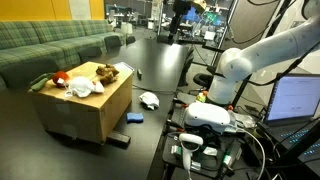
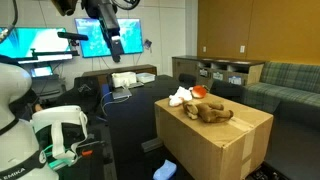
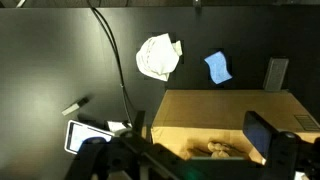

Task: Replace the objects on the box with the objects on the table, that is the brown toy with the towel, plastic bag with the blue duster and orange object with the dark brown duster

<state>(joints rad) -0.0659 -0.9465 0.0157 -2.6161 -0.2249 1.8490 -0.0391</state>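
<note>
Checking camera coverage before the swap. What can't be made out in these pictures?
1. Brown toy: wrist view, mostly hidden by the claw and bottom edge.
2. Orange object, most of the plastic bag: not shown in the wrist view, apparently past its bottom edge.
3. Dark brown duster: exterior view, too small and dark for detail.

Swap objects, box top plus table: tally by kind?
Dusters: 2 (flat blue duster, flat dark brown duster)
Bunched white towel: 1
Crinkly white plastic bag: 1
Lumpy brown soft toy: 1
Rounded orange object: 1
Total: 6
</note>
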